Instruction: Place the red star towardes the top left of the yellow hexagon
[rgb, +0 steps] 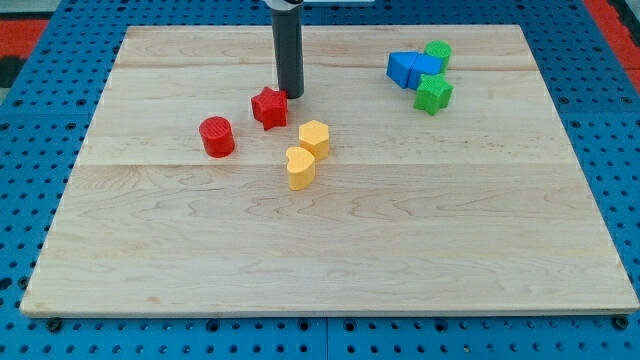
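We see the star (269, 107) at eleven o'clock of the hexagon (314, 137), our tip (291, 95) touching its upper right.

pale wooden board (330, 250) on blue perforated surface (30, 200), evenly lit.

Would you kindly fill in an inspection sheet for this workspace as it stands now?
Surface: pale wooden board, flat.
Job's things: red star sits at the top left of the yellow hexagon, a small gap between them.
Clutter: yellow heart touching the hexagon; red cylinder; two blue blocks and two green blocks bunched at the view's top right.
Claw: none; my tip is against the star's upper right.
Cables: nothing seen.
Surroundings: blue pegboard; red area at the top corners.
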